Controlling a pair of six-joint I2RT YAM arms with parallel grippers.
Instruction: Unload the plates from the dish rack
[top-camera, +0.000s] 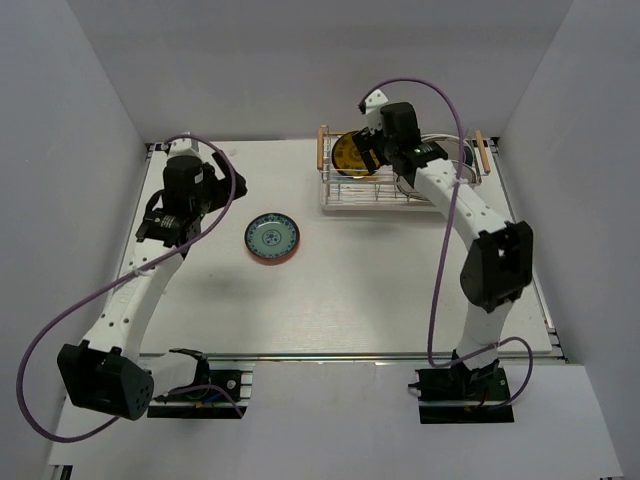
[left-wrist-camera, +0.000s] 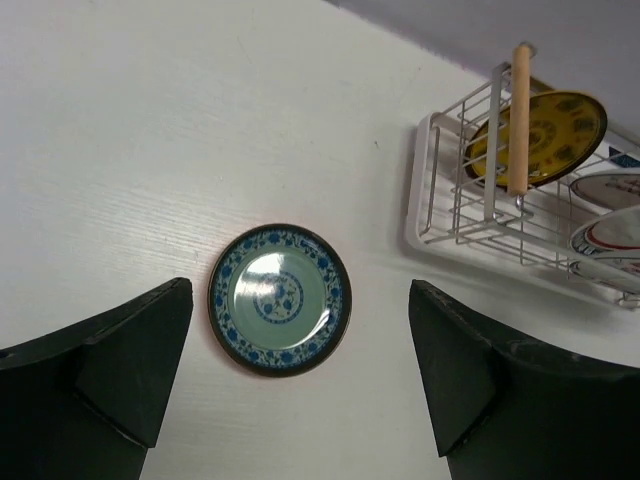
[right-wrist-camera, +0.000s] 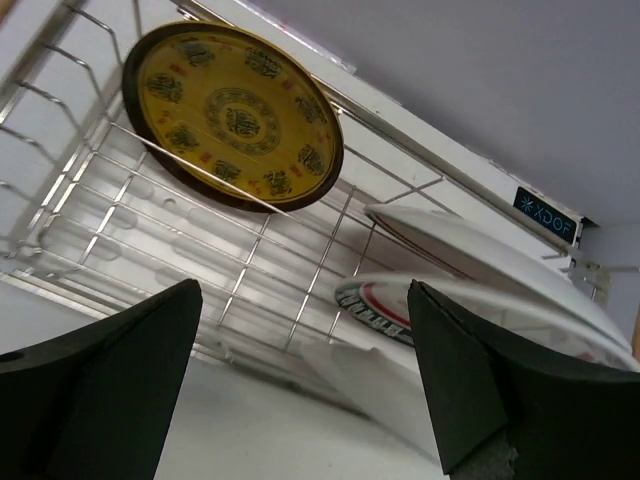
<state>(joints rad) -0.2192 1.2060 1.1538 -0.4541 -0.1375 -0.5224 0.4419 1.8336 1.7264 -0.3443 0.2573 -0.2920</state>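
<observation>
At the left of the top view, the left gripper (left-wrist-camera: 298, 300) hangs released and empty above a small blue-patterned plate (top-camera: 271, 238) lying flat on the table (top-camera: 350, 300). Farther up, at upper right, the right gripper (right-wrist-camera: 302, 295) is spread wide, holding nothing, facing the dish rack (top-camera: 372, 206). A yellow patterned plate (right-wrist-camera: 232, 115) stands tilted in the wires, with white red-marked plates (right-wrist-camera: 400, 305) to its right. The fingers should probably straddle the yellow plate's rim squarely, close firmly, then lift along the wires without dragging its neighbours.
</observation>
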